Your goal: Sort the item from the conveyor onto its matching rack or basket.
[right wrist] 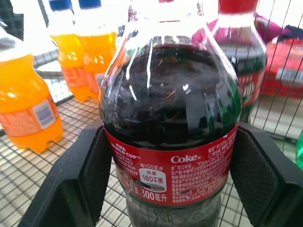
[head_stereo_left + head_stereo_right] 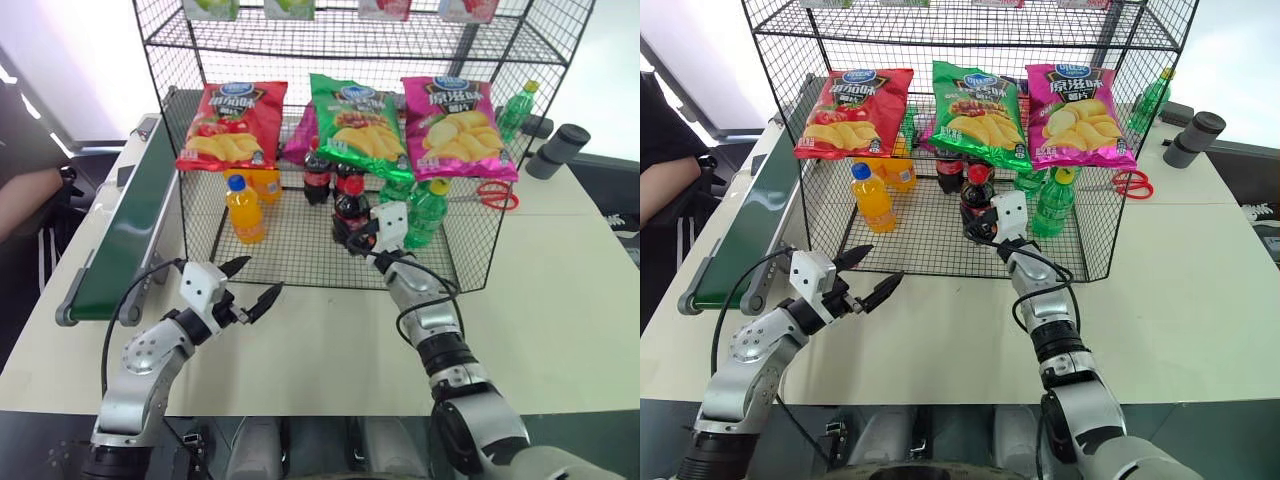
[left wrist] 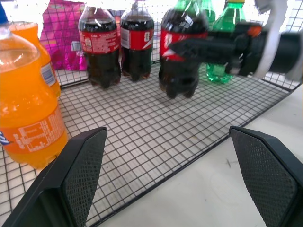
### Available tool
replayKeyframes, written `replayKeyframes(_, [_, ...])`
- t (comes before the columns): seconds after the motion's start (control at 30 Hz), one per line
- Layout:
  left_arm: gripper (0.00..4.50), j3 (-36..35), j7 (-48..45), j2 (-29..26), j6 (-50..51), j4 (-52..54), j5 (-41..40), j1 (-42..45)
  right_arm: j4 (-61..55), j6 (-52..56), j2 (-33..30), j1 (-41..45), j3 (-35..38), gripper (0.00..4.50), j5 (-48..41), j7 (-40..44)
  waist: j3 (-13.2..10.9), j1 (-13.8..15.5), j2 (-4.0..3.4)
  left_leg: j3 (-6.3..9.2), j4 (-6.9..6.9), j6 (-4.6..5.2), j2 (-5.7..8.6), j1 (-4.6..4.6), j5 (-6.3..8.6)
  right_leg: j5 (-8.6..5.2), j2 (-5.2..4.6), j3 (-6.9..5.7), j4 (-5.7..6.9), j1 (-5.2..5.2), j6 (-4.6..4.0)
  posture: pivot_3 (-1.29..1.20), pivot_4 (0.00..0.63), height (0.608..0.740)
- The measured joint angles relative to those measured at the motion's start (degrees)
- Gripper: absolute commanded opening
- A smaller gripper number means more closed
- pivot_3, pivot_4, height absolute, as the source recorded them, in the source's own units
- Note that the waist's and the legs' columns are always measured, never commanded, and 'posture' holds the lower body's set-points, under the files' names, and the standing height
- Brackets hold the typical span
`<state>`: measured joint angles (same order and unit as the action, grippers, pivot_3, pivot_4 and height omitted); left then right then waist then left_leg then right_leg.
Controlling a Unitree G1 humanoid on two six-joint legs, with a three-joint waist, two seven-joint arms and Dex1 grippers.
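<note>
The right gripper (image 2: 352,238) reaches into the bottom tier of the black wire rack (image 2: 470,262), its fingers (image 1: 92,165) clamped on either side of the cola bottle (image 1: 173,137) at its red label. The bottle stands upright, held just above or on the wire floor of that tier; which of the two cannot be told. Just behind it stand two more cola bottles (image 3: 99,45), with green bottles (image 2: 428,212) on the right and orange soda bottles (image 2: 245,210) on the left of the same tier. Above them, red (image 2: 232,125), green (image 2: 358,122) and pink (image 2: 458,125) chip bags hang along the rack's front. The left gripper (image 2: 252,284) hovers over the bare tabletop (image 2: 560,300) in front of the rack, fingers (image 3: 80,175) spread wide and holding nothing, pointing toward the rack's lower edge. The green conveyor (image 2: 135,225) runs along the left side of the rack, its belt bare. Red scissors (image 2: 492,195) lie on the tabletop behind the rack on the right, and a person's arm (image 2: 30,200) shows at the far left edge.
</note>
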<state>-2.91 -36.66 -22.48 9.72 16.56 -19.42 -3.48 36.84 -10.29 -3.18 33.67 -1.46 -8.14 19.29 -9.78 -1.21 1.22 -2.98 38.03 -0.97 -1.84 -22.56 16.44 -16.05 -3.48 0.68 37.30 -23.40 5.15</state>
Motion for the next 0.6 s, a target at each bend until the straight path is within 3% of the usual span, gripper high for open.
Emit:
replayKeyframes(0.3, [4.39, 1.6, -0.1, 0.0, 0.0, 0.0, 0.2, 0.3, 6.4, -3.1, 0.5, 2.5, 1.3, 2.99, 0.1, 1.7, 0.0, -0.1, -0.01, 0.00, -0.01, -0.01, 0.00, 0.01, 0.00, 0.00, -0.04, 0.00, 0.02, 0.00, 0.00, 0.00, 0.150, 0.740])
replayKeyframes(0.4, [4.50, 1.8, -0.3, 0.0, 0.0, -0.3, 0.2, 1.5, 6.6, -3.1, 0.9, 2.5, 1.4, 4.44, -0.1, 3.0, 0.0, -0.1, -0.01, -0.01, -0.01, -0.01, 0.00, 0.01, 0.00, 0.00, -0.05, 0.00, 0.03, 0.00, -0.01, 0.00, 0.150, 0.740])
replayKeyframes(0.6, [4.50, 2.3, -0.5, 0.1, 0.0, -0.7, 0.2, 2.2, 5.3, -4.4, 0.6, 2.5, 1.7, 4.44, 0.0, 4.3, 0.0, -0.3, -0.02, 0.00, -0.01, -0.01, 0.00, 0.04, 0.00, 0.00, -0.06, 0.00, 0.04, 0.01, 0.00, 0.00, 0.150, 0.740])
